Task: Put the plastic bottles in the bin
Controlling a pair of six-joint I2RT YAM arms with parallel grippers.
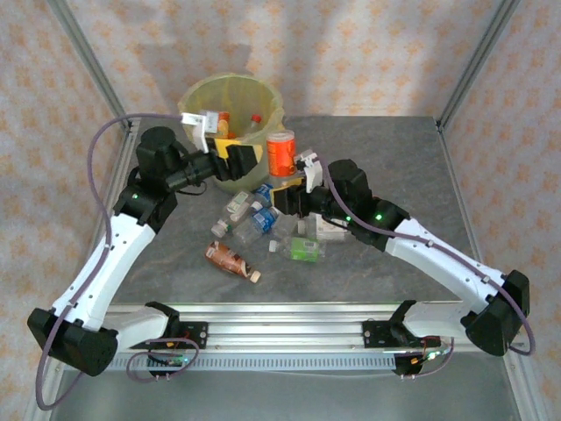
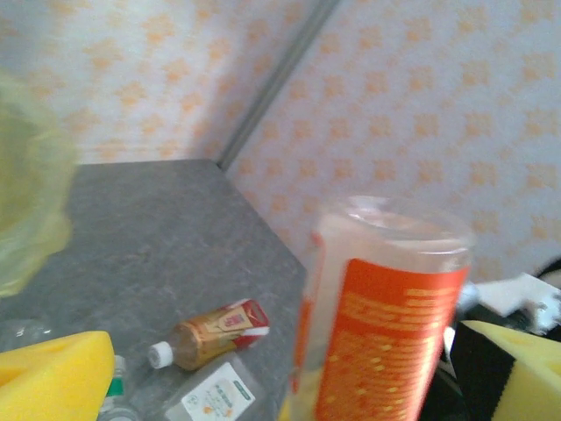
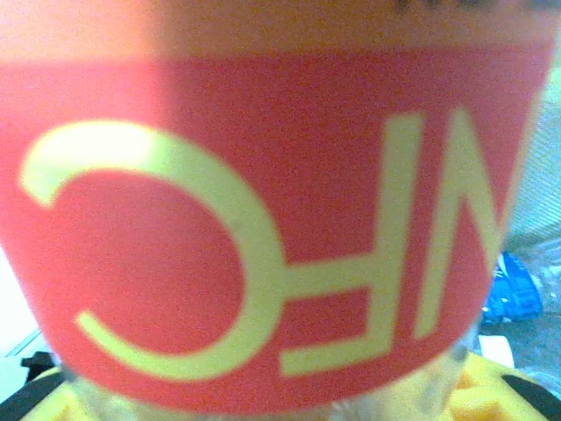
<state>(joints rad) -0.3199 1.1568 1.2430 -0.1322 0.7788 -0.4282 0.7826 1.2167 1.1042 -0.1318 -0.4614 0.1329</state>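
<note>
My right gripper (image 1: 286,189) is shut on an orange-labelled plastic bottle (image 1: 280,153), holding it upside down above the table just right of the bin (image 1: 210,95). Close up, its red-orange label (image 3: 263,219) fills the right wrist view, with the right gripper (image 3: 263,405) beneath it. My left gripper (image 1: 242,159) stands open beside the bin, its yellow pads (image 2: 53,379) wide apart. The held bottle (image 2: 386,324) is just ahead of the left gripper (image 2: 285,390). Several more bottles (image 1: 250,215) lie on the table, among them a brown one (image 1: 231,258) (image 2: 210,331).
The bin's yellow-green bag (image 2: 26,210) holds a few bottles (image 1: 224,119). A green-labelled bottle (image 1: 305,249) and a blue-labelled one (image 3: 513,294) lie near the right arm. Metal frame posts (image 1: 473,61) stand at the table's back corners.
</note>
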